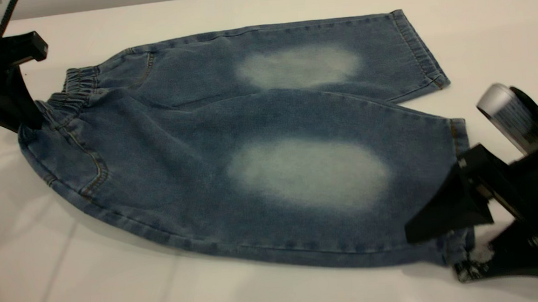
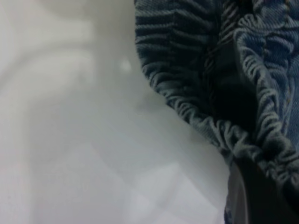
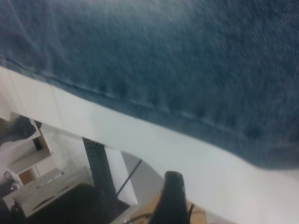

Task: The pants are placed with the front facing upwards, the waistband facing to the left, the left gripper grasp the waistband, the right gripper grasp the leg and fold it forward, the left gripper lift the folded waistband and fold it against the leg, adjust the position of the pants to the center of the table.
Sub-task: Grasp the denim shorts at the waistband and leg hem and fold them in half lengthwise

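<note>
- Right gripper [image 1: 461, 246] is sitting nearest, at the near leg hem [image 1: 461, 195]; it has no hold yet.
- Pants [image 1: 233, 172] are stretching leftward from it, long axis across the table [image 1: 95, 283].
- Left gripper [image 1: 26, 121] is meeting the waistband [image 1: 72, 95] at the far end; it has hold of the cloth.

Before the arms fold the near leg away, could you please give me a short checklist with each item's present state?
1. Denim pants front up, waistband toward the left: ok.
2. Left gripper at the waistband's near corner: ok; firm grasp: ok.
3. Right gripper at the near leg's hem: ok; cloth pinched: not yet.
4. Both legs laid out, side by side: ok.
5. Bare table around the pants: ok.
</note>
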Motion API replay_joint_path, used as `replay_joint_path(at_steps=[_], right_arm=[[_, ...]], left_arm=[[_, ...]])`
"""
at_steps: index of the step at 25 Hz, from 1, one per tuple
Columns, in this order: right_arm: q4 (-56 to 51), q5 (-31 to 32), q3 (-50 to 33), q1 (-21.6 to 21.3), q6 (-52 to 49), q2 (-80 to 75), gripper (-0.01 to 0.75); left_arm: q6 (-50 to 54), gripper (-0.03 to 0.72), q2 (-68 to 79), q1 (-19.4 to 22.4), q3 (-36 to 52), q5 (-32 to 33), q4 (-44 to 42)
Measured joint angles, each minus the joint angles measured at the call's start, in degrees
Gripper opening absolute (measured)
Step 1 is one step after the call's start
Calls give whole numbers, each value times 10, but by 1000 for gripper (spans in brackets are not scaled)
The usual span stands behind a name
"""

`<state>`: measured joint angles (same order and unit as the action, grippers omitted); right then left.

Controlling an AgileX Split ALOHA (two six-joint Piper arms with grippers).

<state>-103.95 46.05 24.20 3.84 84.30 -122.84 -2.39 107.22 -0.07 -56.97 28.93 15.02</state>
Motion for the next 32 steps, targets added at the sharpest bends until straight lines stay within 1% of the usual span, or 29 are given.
replay_joint_path(at_steps=[3, 6, 9, 14, 15, 17, 19, 22, 25, 29, 32], right_arm=[[-2, -2, 18, 0, 2, -3, 527], [-3, -13, 20, 0, 2, -4, 450], [-4, -29, 20, 0, 2, -4, 325], [-6, -53, 21, 0, 2, -5, 69], [-6, -53, 21, 0, 2, -5, 43], [-6, -45, 22, 0, 4, -5, 23], [-7, -20, 24, -3, 6, -5, 20], [-4, 27, 24, -16, 8, -5, 20], [21, 60, 24, -34, 4, -4, 20], [68, 76, 24, -51, -21, 35, 20], [110, 77, 24, -53, -66, 85, 20]], left_arm=[[0, 84, 0, 0, 0, 0, 0], [0, 84, 0, 0, 0, 0, 0], [0, 84, 0, 0, 0, 0, 0], [0, 84, 0, 0, 0, 2, 0], [0, 84, 0, 0, 0, 4, 0], [0, 84, 0, 0, 0, 9, 0], [-2, 84, -3, 0, 0, 18, 0], [-12, 84, -18, 0, 0, 31, 0], [-15, 84, -38, 0, 0, 44, -3], [-16, 84, -50, 0, 0, 64, -9], [-16, 84, -55, 0, 14, 73, -11]])
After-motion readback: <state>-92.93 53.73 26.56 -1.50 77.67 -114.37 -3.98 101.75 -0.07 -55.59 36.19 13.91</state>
